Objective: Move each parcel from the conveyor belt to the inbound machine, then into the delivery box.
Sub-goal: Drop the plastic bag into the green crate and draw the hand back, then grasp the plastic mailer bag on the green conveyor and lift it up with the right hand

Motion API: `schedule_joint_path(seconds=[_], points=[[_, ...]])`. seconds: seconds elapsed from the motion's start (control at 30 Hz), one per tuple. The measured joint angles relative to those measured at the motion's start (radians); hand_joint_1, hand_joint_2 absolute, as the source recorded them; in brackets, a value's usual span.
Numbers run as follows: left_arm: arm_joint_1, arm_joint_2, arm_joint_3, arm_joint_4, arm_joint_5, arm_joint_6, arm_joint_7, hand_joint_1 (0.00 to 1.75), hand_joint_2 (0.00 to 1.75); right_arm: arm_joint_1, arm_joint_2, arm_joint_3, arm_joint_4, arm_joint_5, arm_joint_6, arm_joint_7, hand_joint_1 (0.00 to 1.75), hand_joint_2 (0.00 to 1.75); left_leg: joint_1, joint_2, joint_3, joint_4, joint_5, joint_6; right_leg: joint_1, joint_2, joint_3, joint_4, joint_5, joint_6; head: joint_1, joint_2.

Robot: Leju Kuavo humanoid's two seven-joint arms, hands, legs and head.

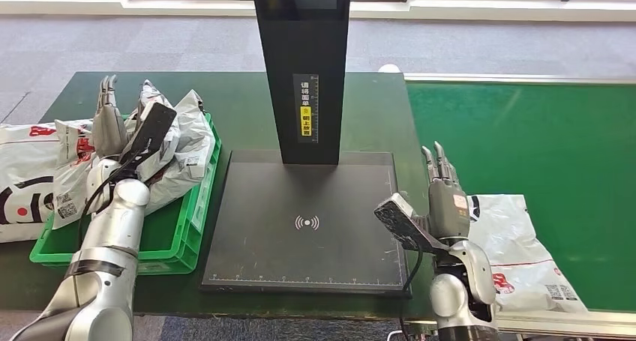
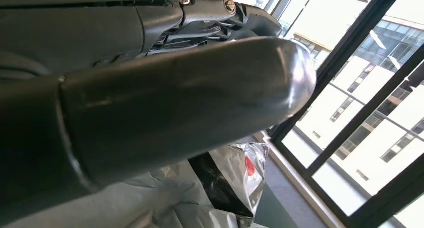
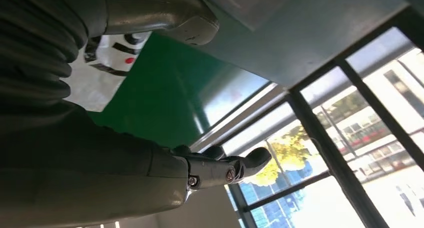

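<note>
1. The left robot hand is raised over the green delivery box at the left of the dark worktop, fingers straight and apart, holding nothing.
2. Several white-and-grey parcels are heaped in that box, their tops above its rim. In the left wrist view the crumpled plastic of one bagged parcel lies just beyond the thick grey thumb.
3. Another white bag with red and black print lies on the worktop outside the box, touching its left side.
4. The inbound machine, a flat black plate marked with a wireless symbol under a tall black post, sits at the centre with nothing on the plate.
5. The right robot hand stands upright at the plate's right edge, fingers extended and slightly apart, empty.
6. One white parcel with red markings and a printed label lies on the green conveyor belt, just to the right of that hand. From the picture it cannot be told whether hand and parcel touch.
7. In the right wrist view the belt and a part of the white parcel show beyond the hand's dark fingers, with windows behind.
</note>
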Motion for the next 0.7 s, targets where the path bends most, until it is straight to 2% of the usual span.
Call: schedule_joint_path(seconds=[0.03, 0.17, 0.3, 0.43, 0.57, 0.7], points=[[0.017, -0.010, -0.004, -0.033, 0.035, -0.008, -0.011, 0.00, 0.00, -0.007, -0.005, -0.019, 0.037, 0.028, 0.005, 0.013, 0.00, 0.00, 0.000, 0.000, 0.000, 0.000, 0.000, 0.000, 0.000, 0.000, 0.000, 0.000, 0.000, 0.000, 0.000, 0.000], [0.095, -0.049, -0.037, -0.168, 0.168, -0.028, -0.044, 0.00, 0.00, -0.027, -0.028, -0.108, 0.190, 0.120, 0.016, 0.082, 0.00, 1.75, 0.000, -0.001, -0.001, 0.000, -0.001, 0.001, 0.000, -0.001, 0.000, -0.001, 0.000, 0.001, 0.000, 0.000], [0.169, -0.085, -0.081, -0.293, 0.294, -0.032, -0.085, 0.00, 0.00, -0.031, -0.046, -0.199, 0.291, 0.207, 0.008, 0.173, 0.00, 1.75, -0.001, -0.001, -0.001, 0.000, -0.002, 0.002, -0.001, -0.001, -0.001, -0.001, 0.000, 0.001, 0.000, 0.000], [0.268, -0.126, -0.133, -0.448, 0.453, -0.058, -0.144, 0.00, 0.00, 0.007, -0.058, -0.297, 0.316, 0.232, -0.001, 0.244, 0.00, 1.75, -0.002, -0.001, -0.001, 0.000, -0.003, 0.002, -0.002, -0.001, -0.001, -0.002, -0.002, 0.002, 0.000, 0.000], [0.355, -0.159, -0.194, -0.559, 0.542, -0.067, -0.170, 0.00, 0.00, 0.093, -0.052, -0.432, 0.265, 0.230, -0.001, 0.255, 0.00, 1.75, -0.002, -0.004, -0.002, 0.001, -0.005, 0.004, -0.002, -0.004, 0.000, -0.002, -0.004, 0.005, 0.000, 0.000], [0.396, -0.179, -0.226, -0.617, 0.570, -0.067, -0.173, 0.00, 0.00, 0.145, -0.027, -0.572, 0.195, 0.246, -0.001, 0.251, 0.00, 1.75, -0.002, -0.003, -0.002, 0.001, -0.006, 0.004, -0.002, -0.004, 0.000, -0.002, -0.005, 0.005, 0.000, 0.000]])
